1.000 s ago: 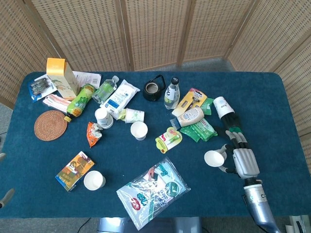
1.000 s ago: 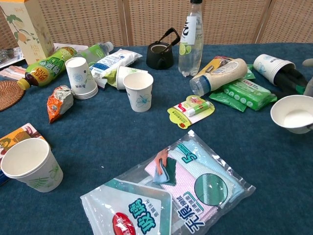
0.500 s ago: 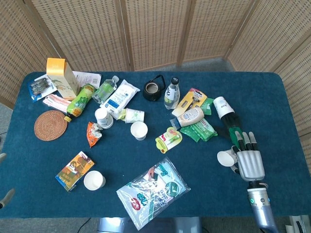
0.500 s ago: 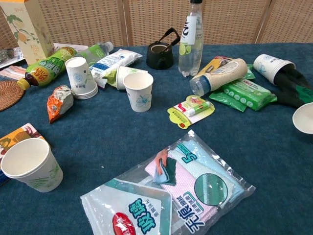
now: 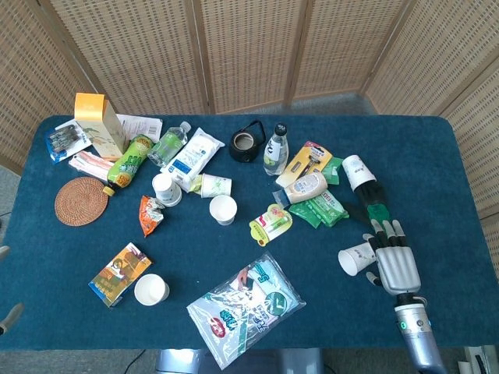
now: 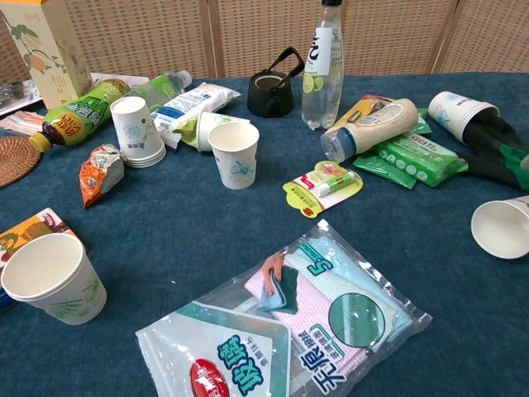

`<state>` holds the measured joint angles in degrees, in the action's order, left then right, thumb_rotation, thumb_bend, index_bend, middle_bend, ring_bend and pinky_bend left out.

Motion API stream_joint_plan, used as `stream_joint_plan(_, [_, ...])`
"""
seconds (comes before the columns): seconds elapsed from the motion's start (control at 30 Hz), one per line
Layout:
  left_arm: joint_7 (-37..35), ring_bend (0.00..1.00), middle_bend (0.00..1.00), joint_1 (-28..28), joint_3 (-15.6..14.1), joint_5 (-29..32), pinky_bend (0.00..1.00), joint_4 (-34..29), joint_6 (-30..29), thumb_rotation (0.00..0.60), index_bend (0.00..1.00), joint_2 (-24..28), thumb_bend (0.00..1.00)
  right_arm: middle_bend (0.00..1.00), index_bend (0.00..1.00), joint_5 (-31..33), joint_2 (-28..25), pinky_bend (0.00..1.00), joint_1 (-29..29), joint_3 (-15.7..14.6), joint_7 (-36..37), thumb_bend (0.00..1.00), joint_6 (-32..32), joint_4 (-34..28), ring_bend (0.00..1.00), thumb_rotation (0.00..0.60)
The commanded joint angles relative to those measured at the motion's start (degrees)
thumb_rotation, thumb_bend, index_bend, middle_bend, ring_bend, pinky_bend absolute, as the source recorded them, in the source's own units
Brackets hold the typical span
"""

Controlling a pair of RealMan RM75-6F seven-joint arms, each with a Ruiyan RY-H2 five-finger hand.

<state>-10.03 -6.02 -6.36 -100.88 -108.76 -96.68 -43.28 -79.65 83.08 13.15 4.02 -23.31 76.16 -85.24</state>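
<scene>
The robot's right hand [image 5: 396, 263] is open beside a white paper cup [image 5: 356, 259] on its side near the right edge of the blue-covered worktop [image 5: 234, 312], the cup's open mouth turned toward the middle of the worktop. Just beyond it lie another paper cup with a pale blue print [image 5: 357, 171], a dark glove [image 6: 500, 149] and a green wipes pack [image 5: 322, 208]. Nearer the middle rest a cleaning-cloth pack printed with Chinese characters and a "5" [image 6: 289, 335], a lip-balm card [image 6: 324, 185] and a clear bottle with a lime label [image 6: 321, 66]. The left hand is mostly out of view.
</scene>
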Motion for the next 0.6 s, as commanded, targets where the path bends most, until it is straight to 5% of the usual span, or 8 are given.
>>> stream_joint_plan(0.03, [0.0,0.0,0.0,0.0,0.0,0.1,0.0,0.0,0.0,0.6,0.0,0.0,0.35,0.0,0.18,0.4,-0.6,0.0,0.2,-0.1,1.4,0.01,-1.0,-0.5,0.0,0.6])
stream_joint_plan(0.23, [-0.1,0.0,0.0,0.0,0.0,0.0,0.0,0.0,0.0,0.6,0.0,0.0,0.35,0.0,0.22,0.0,-2.2,0.0,1.4,0.1,5.5,0.01,-3.3,-0.2,0.0,0.6])
stream_joint_plan(0.6, [0.5,0.0,0.0,0.0,-0.1,-0.1,0.0,-0.2,0.2,0.6,0.0,-0.2,0.35,0.0,0.3,-3.5,-6.4,0.0,4.9,-1.2,23.7,0.0,-10.9,4.0,0.0,0.6])
